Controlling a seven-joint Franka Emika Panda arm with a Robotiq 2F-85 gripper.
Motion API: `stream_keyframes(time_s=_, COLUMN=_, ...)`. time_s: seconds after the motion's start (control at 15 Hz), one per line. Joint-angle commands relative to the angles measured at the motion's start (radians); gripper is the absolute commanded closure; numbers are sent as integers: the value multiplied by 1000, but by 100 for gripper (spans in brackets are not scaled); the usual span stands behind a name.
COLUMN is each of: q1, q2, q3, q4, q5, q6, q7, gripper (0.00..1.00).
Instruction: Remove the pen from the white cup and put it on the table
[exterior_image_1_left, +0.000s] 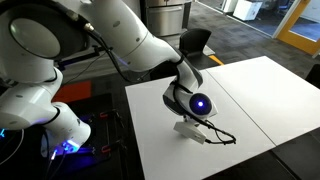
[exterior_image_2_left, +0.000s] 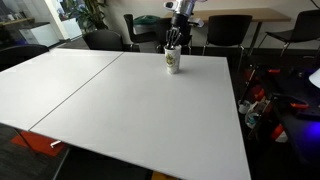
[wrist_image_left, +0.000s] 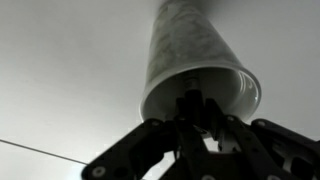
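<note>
Near an edge of the table (exterior_image_2_left: 120, 110), directly over the upright white cup (exterior_image_2_left: 172, 63), the gripper (wrist_image_left: 198, 118) is held pointing down, jaws drawn narrow and seemingly clamped on the pen (wrist_image_left: 190, 98) standing inside, so that it can be drawn straight out.

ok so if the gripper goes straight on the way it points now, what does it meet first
Most likely the pen standing in the white cup: in the wrist view the gripper points straight into the cup's mouth. Depth is unclear, so the fingers may already touch it.
</note>
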Motion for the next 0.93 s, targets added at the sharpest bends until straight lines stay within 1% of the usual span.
stream_keyframes(time_s=0.0, q1=-20, q2=-5, q3=17, q4=4, q5=-13, q6=-24, q7=0, gripper=94)
stream_keyframes(time_s=0.87, q1=-13, q2=-105, q3=18, q4=-84, q5=15, q6=30, q7=-14, gripper=94)
